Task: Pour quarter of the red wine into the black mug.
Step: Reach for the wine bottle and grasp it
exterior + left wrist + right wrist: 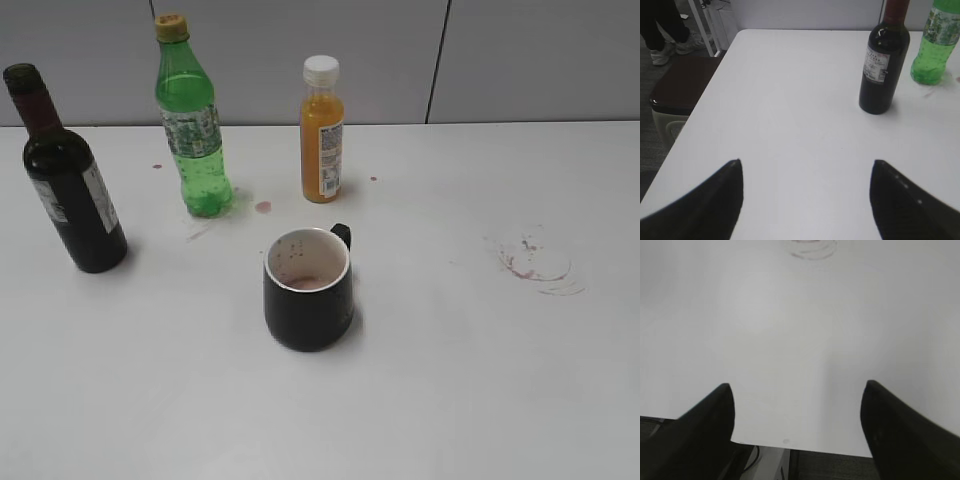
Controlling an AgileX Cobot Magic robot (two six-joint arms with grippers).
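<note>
Fingers point(715, 200) apart; speckled black mug point(308, 290)

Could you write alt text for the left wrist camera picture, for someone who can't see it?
A dark wine bottle stands upright on a white table, a green bottle behind it. The left gripper shows below, jaws open and empty.

On table point(480, 380): mug point(308, 290) at centre, nearest the camera. Behind mug, slightly right: juice bottle point(322, 130). Left of juice bottle: plastic bottle point(192, 120). Far left, forward of plastic bottle: wine bottle point(65, 175). Right of mug, well apart: ring-shaped stain point(540, 265). All bottles upright, none touching.
</note>
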